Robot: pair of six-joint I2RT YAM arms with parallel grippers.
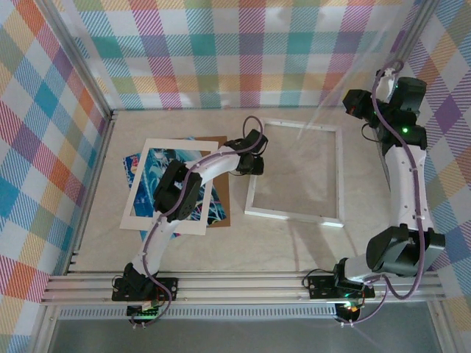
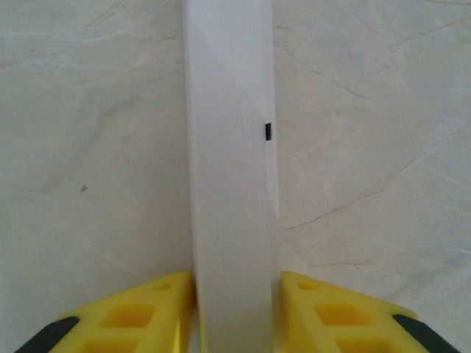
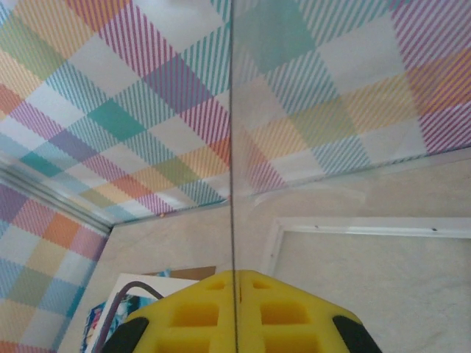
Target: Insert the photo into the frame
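My left pincer (image 2: 235, 279) clamps the frame (image 2: 232, 110) rail, my right pincer (image 3: 237, 273) the clear pane (image 3: 232, 132); I'd grip squarely, no twisting.

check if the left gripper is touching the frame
Touching. Left wrist view: the left gripper has its fingers flush against both sides of the frame rail.

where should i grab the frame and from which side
By its left rail, from straight above. The frame lies flat on the table, so only a narrow rail fits inside a gripper's opening. The left gripper straddles this one, yellow fingers against each side.
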